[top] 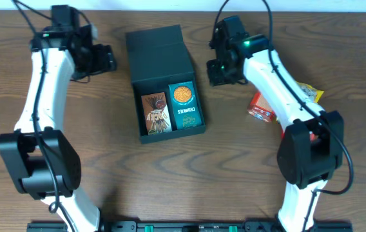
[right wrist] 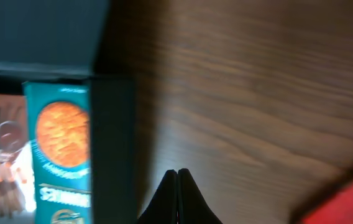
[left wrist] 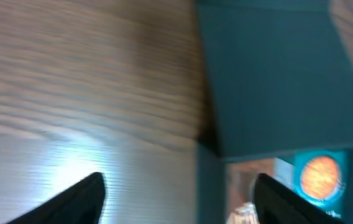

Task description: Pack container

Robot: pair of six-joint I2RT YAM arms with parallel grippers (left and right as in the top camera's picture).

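Teal-black cardboard at mid-table: the container (top: 158,53) lies between two arms, its flap lid thrown back toward the far edge. The left gripper (left wrist: 178,186) hovers beside the lid with fingers wide apart and empty. The right gripper (right wrist: 177,186) hangs just off the box's right wall, fingers pressed together on nothing.

The likely trouble is that the closed right claw stands so near the wall that a sideways drift could shunt the box. The compartment also looks filled, so another pack may jam or keep the flap from closing.

Count: one container and two packs inside, a brown pack (top: 154,113) and a teal cookie pack (top: 184,106). At least two loose snacks lie by the right arm, an orange-red pack (top: 261,107) and a yellow pack (top: 310,93).
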